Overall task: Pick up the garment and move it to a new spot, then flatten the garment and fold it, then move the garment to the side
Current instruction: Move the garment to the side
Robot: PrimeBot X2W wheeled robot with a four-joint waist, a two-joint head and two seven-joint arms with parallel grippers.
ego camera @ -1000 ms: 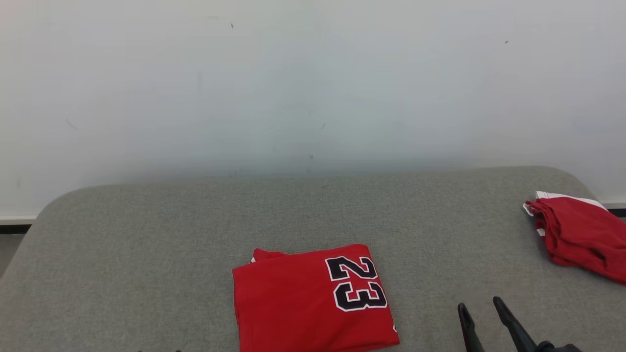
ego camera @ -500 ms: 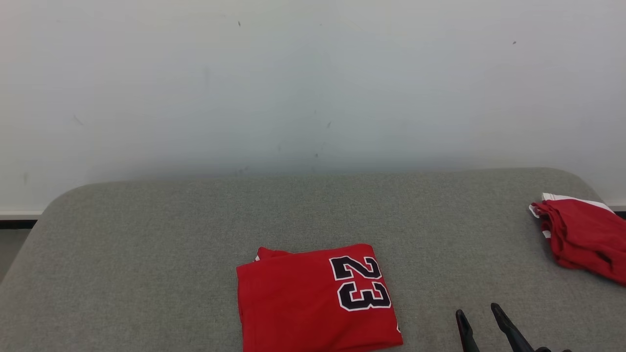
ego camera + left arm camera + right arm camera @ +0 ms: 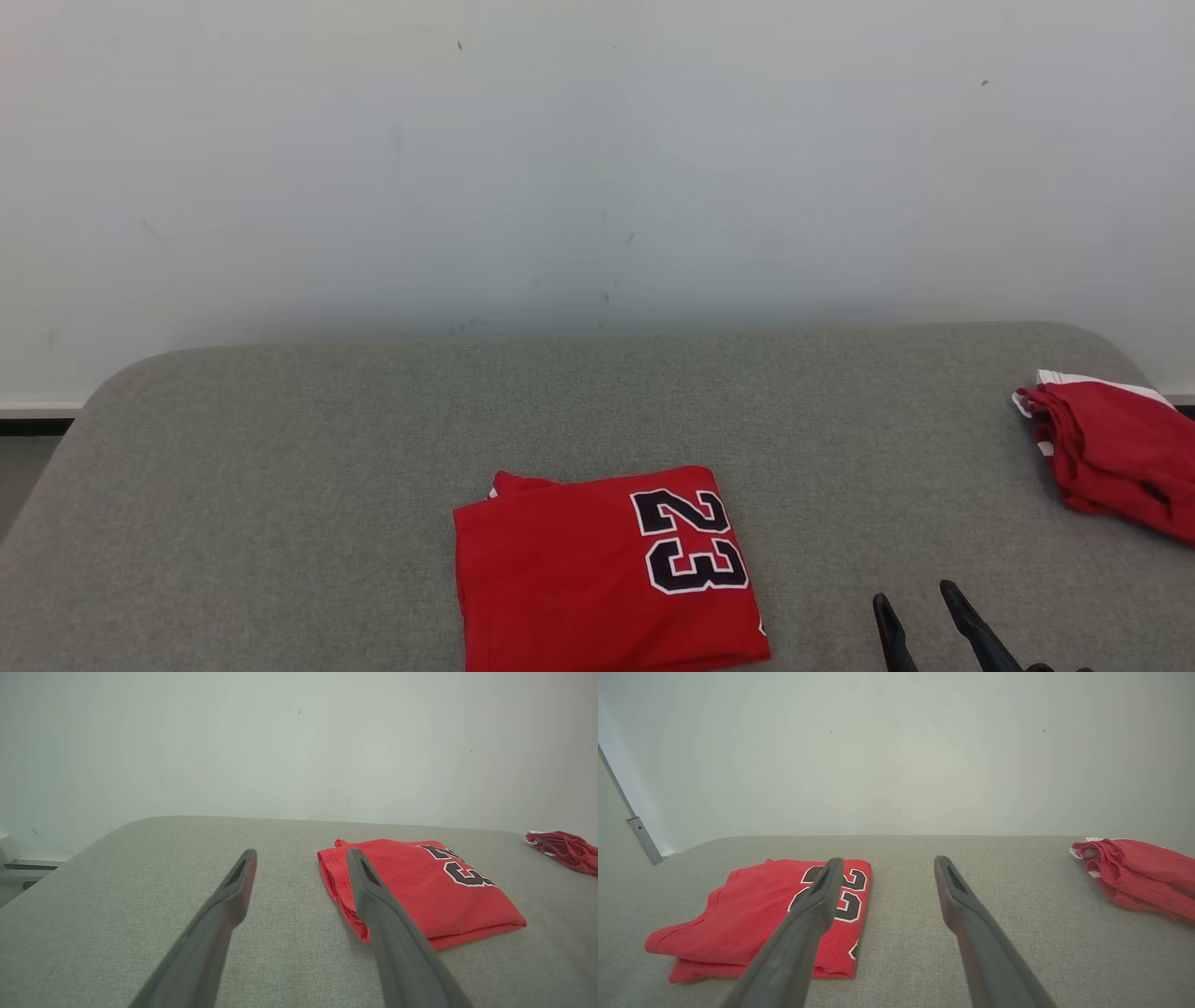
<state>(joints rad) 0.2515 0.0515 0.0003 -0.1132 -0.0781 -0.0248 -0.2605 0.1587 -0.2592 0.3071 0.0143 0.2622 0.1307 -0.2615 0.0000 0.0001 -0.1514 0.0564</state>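
Right hand (image 3: 913, 594) is keeping still, gaping empty like the left hand (image 3: 302, 854), folded garment (image 3: 597, 569) lying between them, probably awaiting the edge-pinch and move aside.

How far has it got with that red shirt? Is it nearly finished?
Folding looks done: the red jersey printed with 23 lies as a neat rectangle on the grey fabric-covered table. Nothing is in hand: the left gripper and right gripper are open and hold nothing. Left to do: move the jersey to the side, perhaps towards the bunched red garment at the table's right edge.
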